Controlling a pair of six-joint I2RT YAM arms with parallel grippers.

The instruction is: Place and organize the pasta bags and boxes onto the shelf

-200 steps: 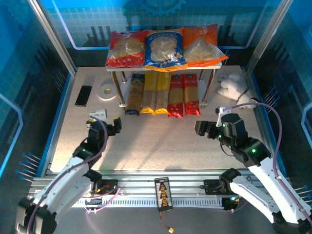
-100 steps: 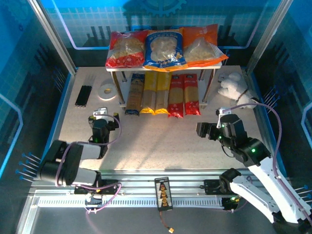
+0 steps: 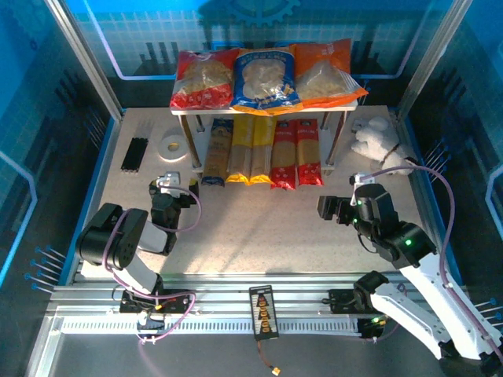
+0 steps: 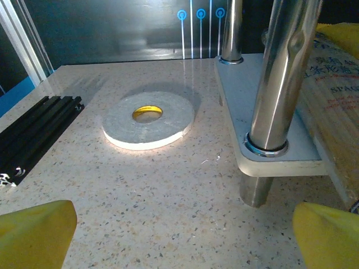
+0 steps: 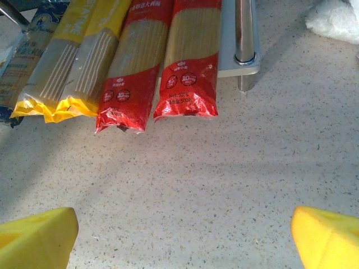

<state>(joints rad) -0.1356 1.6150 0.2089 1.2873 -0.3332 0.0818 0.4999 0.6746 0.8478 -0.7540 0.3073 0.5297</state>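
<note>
The shelf [image 3: 339, 107] stands at the back centre. On its top board lie the red bag [image 3: 203, 80], the blue bag [image 3: 266, 78] and the orange bag [image 3: 326, 75]. Side by side on the lower board [image 4: 263, 112] lie the pasta boxes: one dark blue [image 3: 216, 153], two yellow [image 3: 250, 153] and two red [image 5: 137, 73]. My left gripper [image 3: 171, 191] hovers open over the table just left of the shelf's front-left post [image 4: 277, 84], nothing between its yellow fingertips [image 4: 36, 235]. My right gripper [image 3: 326, 208] is open in front of the red packs, holding nothing.
A white tape roll [image 4: 148, 119] lies left of the shelf, with a black stick bundle [image 4: 33, 129] further left. A white plush toy [image 3: 376, 137] sits right of the shelf. Bare speckled table stretches between the grippers and the shelf front.
The left arm has folded down and back toward its base while its gripper stayed near the shelf's left front. The right gripper has barely moved.
</note>
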